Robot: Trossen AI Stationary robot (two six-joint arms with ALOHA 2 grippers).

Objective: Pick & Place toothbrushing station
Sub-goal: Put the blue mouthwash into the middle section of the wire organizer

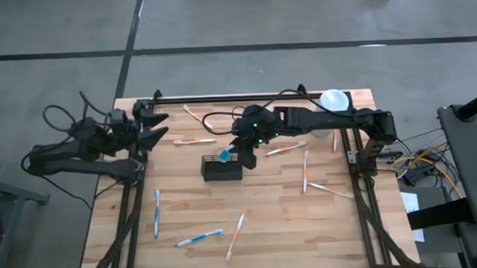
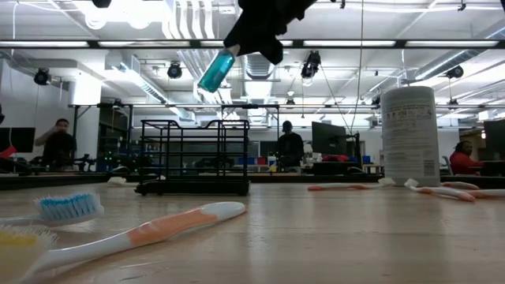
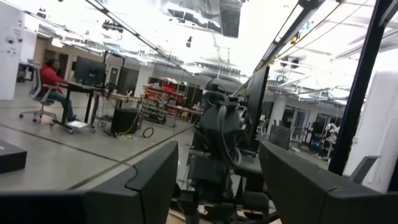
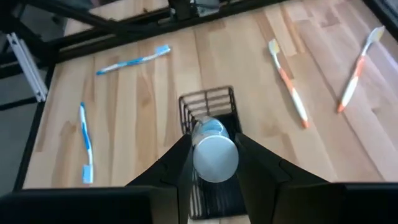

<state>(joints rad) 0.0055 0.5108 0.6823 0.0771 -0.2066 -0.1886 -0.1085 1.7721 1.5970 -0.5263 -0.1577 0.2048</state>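
The toothbrushing station, a small black wire-mesh basket [image 1: 222, 169], stands on its base near the middle of the wooden table; it also shows in the low view [image 2: 193, 154] and the right wrist view [image 4: 207, 101]. My right gripper [image 1: 237, 152] hovers above it, shut on a teal-blue tube [image 2: 215, 71]. My left gripper [image 1: 155, 126] waits open and empty at the table's far left, its fingers [image 3: 149, 180] spread. My right gripper pinches the teal-blue tube between its two fingers [image 4: 180, 163], near the tube's pale upper end [image 4: 215, 158]. The fingers slant down from the table's right. The tube hangs tilted below them, its lower end [image 2: 209, 83] above the basket and clear of it.
Several toothbrushes lie scattered on the table, among them blue ones at the near left [image 1: 156, 212] and orange ones at the right [image 1: 305, 171]. A white-topped canister [image 1: 333, 100] stands at the far right. Cables lie beyond the table's right edge. People sit in the room beyond.
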